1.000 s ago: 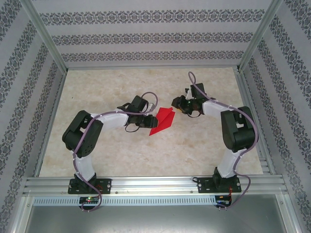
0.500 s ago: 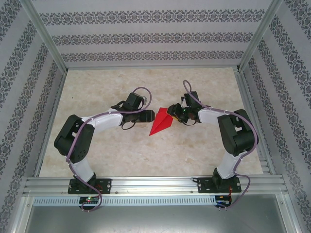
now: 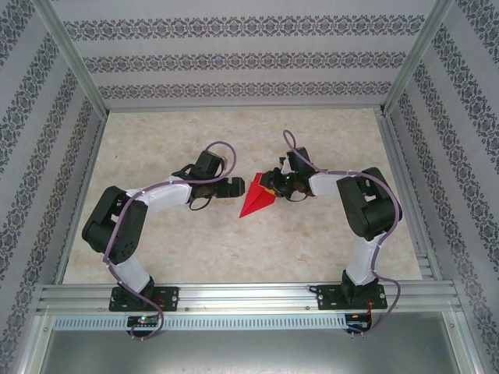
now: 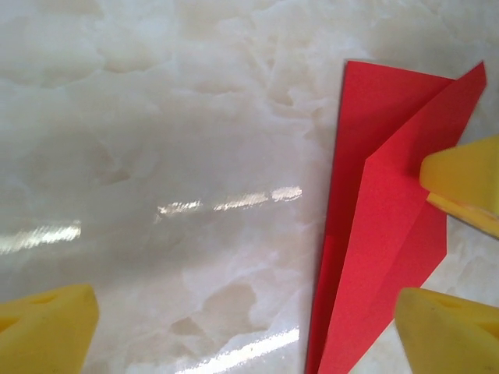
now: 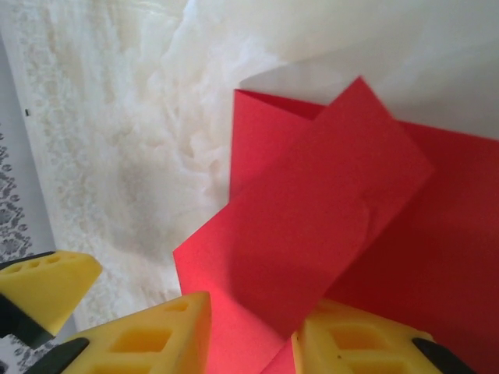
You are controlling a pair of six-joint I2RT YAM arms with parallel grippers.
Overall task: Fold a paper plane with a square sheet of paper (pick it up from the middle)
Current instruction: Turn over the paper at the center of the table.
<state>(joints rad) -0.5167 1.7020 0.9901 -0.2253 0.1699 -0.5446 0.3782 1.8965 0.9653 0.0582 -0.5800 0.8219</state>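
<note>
The paper plane [image 3: 256, 199] lies near the middle of the frame in the top view. It is a red wedge with its blunt end toward the upper right and its tip toward the lower left, so its long axis slants down the picture. It sits between the two arms, with one side resting on the table [image 3: 195, 257] and an upper flap raised.

The right pincer [image 3: 271, 185] meets it from the right. In its own wrist view its jaws stand narrow [image 5: 245, 343] with the raised flap passing between them, and they are not yet closed on that flap.

The left pincer [image 3: 236, 187] is just beside the plane's left edge and holds nothing. In its wrist view the jaws are spread wide [image 4: 249, 327]. The plane [image 4: 382, 226] stands almost upright at the right of that frame, close to the right-hand fingertip, with bare table across the rest of the gap.

Any move by the left arm therefore runs rightward, across the plane's long axis. Both arms are about equally near. The table edges and the patterned walls [image 3: 47, 117] are well apart from the plane, so there is open room on every side.
</note>
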